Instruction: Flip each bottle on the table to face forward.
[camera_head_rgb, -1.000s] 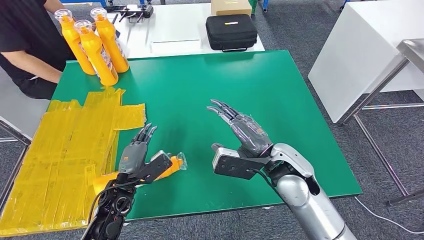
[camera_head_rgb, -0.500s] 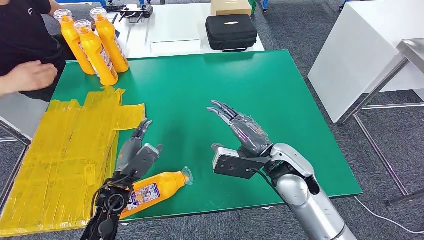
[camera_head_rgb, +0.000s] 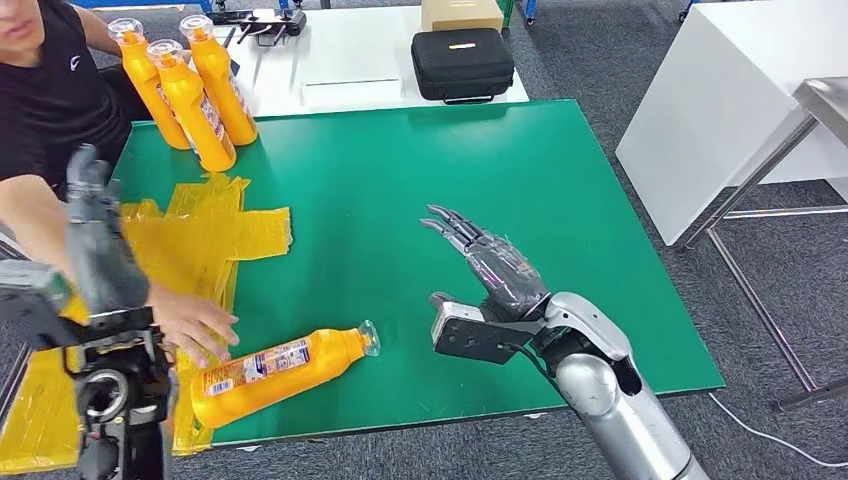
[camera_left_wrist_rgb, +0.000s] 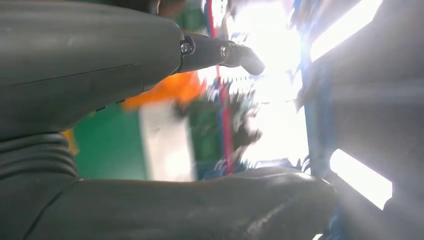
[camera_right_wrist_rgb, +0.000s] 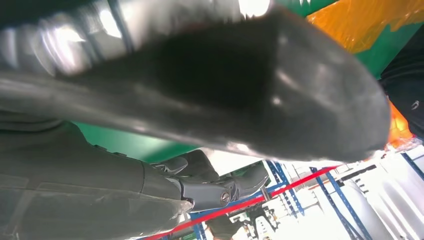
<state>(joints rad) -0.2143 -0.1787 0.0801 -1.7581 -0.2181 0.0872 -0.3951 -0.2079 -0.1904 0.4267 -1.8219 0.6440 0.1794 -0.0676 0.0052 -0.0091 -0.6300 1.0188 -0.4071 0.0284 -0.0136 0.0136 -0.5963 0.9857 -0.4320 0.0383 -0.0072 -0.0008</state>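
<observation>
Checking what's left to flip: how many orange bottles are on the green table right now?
4. Three stand upright in a cluster at the far left corner; one lies on its side near the front edge, beside a person's hand.

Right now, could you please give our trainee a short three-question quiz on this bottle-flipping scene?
1. True or false: the lying bottle is held by the robot's right hand.
2. How many upright bottles stand at the green table's far left corner?
3. What touches the lying bottle's base end? A) the left hand B) a person's hand C) the black case

Key: 1 false, that hand is open above the table; 2 three; 3 B.
</observation>
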